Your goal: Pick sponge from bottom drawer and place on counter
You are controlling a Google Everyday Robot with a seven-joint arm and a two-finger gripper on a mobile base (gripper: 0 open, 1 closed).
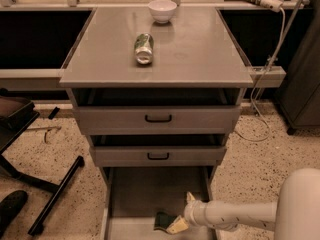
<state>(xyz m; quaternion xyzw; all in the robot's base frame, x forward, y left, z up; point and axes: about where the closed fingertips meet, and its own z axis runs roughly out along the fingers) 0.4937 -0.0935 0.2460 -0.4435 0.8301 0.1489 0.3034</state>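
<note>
Clearly early going. Counter (200, 49), well above the gripper (180, 213), carries no sponge yet. Bottom drawer (145, 194) stands pulled out around the gripper, which is spread wide and grips nothing. Sponge (161, 220) lies on the drawer floor just off the gripper's tip. Grasp, lift and placing all remain.

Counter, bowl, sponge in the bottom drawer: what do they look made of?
Counter: smooth grey laminate or painted metal, judging by its faint sheen; can't tell which. Bowl: white and glossy, likely ceramic or plastic. Sponge: dark green, matte, soft-looking foam or scouring fibre, going by its uneven edge. The claw is in the bottom drawer, right beside the sponge.
</note>
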